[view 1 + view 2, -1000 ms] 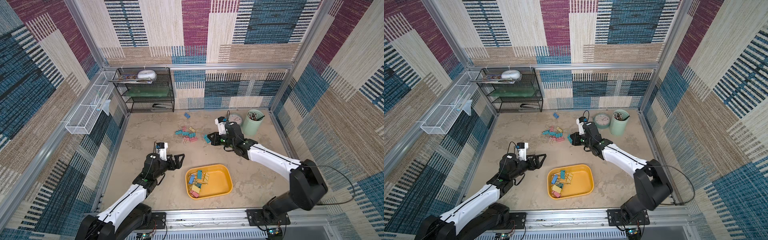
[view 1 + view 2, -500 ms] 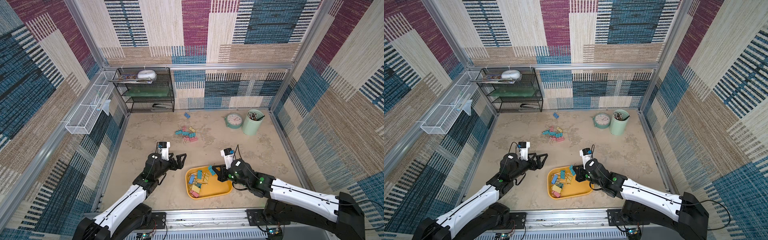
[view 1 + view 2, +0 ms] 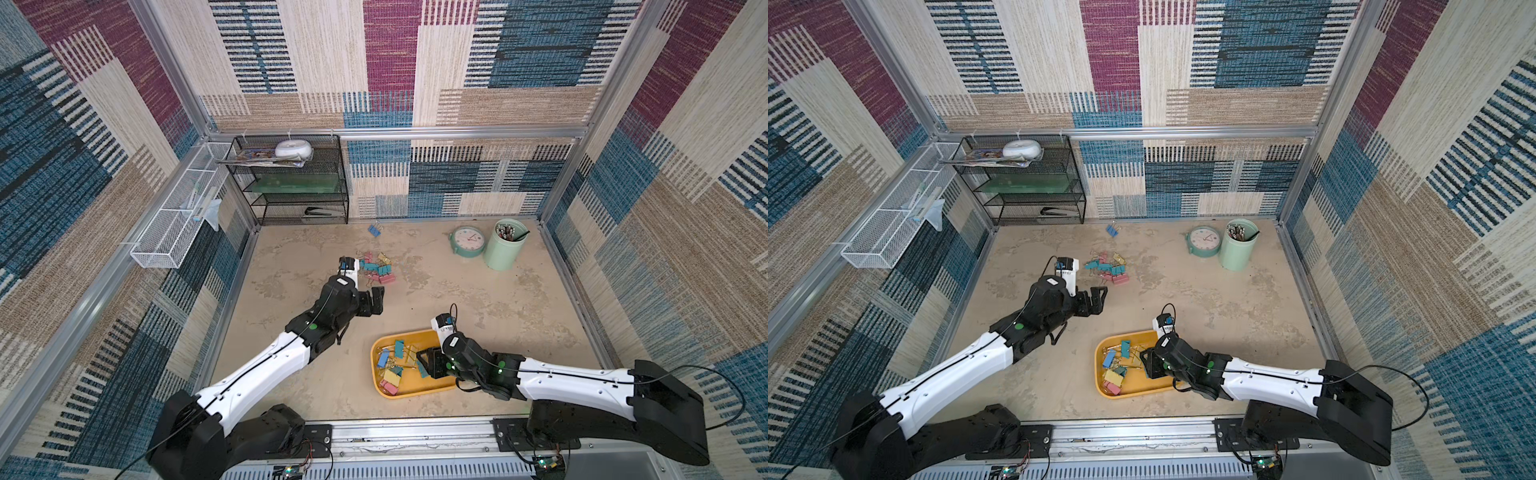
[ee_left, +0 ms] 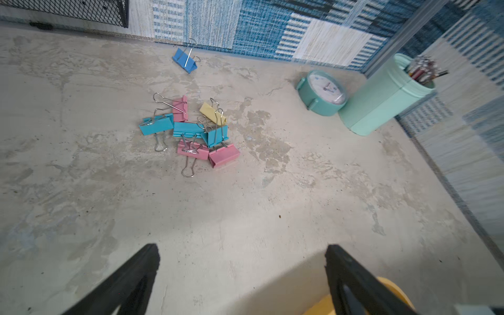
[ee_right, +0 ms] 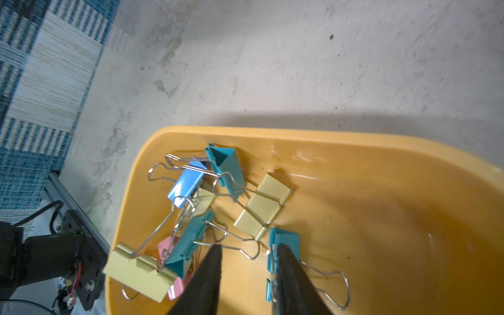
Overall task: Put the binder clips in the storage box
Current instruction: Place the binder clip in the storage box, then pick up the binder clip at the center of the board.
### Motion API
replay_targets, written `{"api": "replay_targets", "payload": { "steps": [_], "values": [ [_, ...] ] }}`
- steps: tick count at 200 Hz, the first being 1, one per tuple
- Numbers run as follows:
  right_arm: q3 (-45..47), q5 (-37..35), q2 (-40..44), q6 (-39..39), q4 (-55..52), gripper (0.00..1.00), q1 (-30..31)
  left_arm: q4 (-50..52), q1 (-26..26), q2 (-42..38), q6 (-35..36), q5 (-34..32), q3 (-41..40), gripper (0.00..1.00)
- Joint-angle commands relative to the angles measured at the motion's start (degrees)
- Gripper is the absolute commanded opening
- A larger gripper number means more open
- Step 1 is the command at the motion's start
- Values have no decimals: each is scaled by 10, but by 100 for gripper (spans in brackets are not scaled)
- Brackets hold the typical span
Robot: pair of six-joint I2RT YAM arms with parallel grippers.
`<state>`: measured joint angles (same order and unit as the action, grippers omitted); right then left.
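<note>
Drops a teal clip [image 5: 285, 240] into the storage box [image 5: 272, 131] from the half-parted right gripper [image 5: 249, 246], and sends the wide, empty left gripper [image 4: 242, 246] toward the remaining binder clips [image 4: 191, 131].

We see the shallow yellow-orange tray [image 3: 419, 386] lying flat on the near part of the table [image 3: 457, 282], its corners rounded. A tangle of clips [image 5: 188, 237] crowds one end of it: teal, blue, pale yellow and pink, their wire handles crossing. One teal clip [image 5: 286, 236] lies a little apart from them on the tray floor. Farther back we count seven loose clips [image 4: 191, 131] bunched on the table: three teal, three pink, one yellow. A lone blue clip [image 4: 185, 60] lies well beyond them.
</note>
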<state>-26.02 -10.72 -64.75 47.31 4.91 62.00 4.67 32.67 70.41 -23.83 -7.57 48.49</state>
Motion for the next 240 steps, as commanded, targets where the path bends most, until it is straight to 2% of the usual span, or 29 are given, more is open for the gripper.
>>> {"api": "replay_targets", "payload": {
  "steps": [1, 35, 52, 76, 103, 119, 131, 151, 164, 189, 208, 240],
  "values": [
    [-2, -65, 62, -7, -16, 59, -1, 106, 2, 98, 1, -61, 117, 95],
    [2, -134, 167, -36, 0, 80, -5, 253, 1, 328, 25, -141, 387, 90],
    [-9, -145, 187, -46, -5, 84, -11, 321, -3, 448, 52, -183, 536, 88],
    [-19, -138, 199, -61, -12, 89, -16, 401, -19, 608, 88, -194, 750, 88],
    [-18, -133, 216, -70, -15, 95, -18, 455, -35, 761, 145, -214, 989, 87],
    [-18, -137, 229, -74, -18, 96, -20, 448, -42, 831, 194, -228, 1088, 87],
    [-19, -142, 239, -75, -23, 97, -21, 410, -45, 858, 235, -244, 1111, 85],
    [-19, -154, 253, -75, -22, 97, -23, 292, -52, 860, 305, -264, 1059, 78],
    [-20, -161, 256, -77, -22, 97, -24, 239, -55, 870, 342, -270, 1056, 73],
    [-30, -169, 252, -83, -29, 97, -28, 148, -57, 913, 442, -267, 1090, 53],
    [-41, -168, 248, -89, -35, 97, -30, 91, -62, 944, 496, -261, 1113, 52],
    [-57, -168, 242, -100, -38, 97, -33, 48, -85, 960, 501, -217, 1104, 53]
  ]
}}
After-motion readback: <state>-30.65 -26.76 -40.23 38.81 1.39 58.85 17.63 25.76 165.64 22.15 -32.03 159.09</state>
